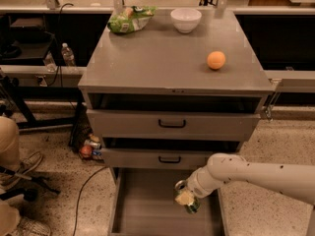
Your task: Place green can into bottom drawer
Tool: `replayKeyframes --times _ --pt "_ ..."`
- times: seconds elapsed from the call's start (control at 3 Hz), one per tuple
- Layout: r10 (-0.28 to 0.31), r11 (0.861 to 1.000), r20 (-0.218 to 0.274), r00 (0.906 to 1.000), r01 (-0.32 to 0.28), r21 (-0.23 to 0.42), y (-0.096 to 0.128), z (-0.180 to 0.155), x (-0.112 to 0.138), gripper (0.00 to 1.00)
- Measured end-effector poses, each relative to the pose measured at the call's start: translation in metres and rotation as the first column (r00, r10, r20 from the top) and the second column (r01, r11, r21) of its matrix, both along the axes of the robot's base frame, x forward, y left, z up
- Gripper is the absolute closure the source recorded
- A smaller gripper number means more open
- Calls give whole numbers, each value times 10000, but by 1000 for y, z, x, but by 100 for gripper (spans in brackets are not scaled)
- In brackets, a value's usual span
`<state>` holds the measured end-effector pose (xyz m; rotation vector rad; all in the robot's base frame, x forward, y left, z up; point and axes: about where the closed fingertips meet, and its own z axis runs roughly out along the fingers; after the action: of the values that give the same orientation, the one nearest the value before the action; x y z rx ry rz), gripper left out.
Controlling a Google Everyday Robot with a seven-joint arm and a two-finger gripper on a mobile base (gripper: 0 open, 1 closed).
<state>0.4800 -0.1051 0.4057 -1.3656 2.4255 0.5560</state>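
Note:
The bottom drawer point(147, 205) is pulled out at the foot of the grey cabinet, a wide flat tray with thin side walls. My white arm reaches in from the right. My gripper point(186, 198) hangs over the right side of the open drawer, still well above its floor. It is shut on the green can point(189, 203), which shows as a dark green shape with a silver top point(180, 185) and a yellowish label. Part of the can is hidden by the gripper.
On the cabinet top lie an orange fruit point(216, 60), a white bowl point(186, 19) and a green snack bag point(130, 18). The two upper drawers point(172, 124) with black handles stand slightly open. Cans point(87, 148) and a cable lie on the floor at left.

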Motion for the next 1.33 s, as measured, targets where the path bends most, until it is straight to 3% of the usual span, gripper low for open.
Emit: replayKeyframes --times 0.67,1.33 --pt "-43 10000 -294 9996 44 13 9 -70 -4 100" --pt "72 9950 -803 9967 9 1001 37 -148 -9 100"
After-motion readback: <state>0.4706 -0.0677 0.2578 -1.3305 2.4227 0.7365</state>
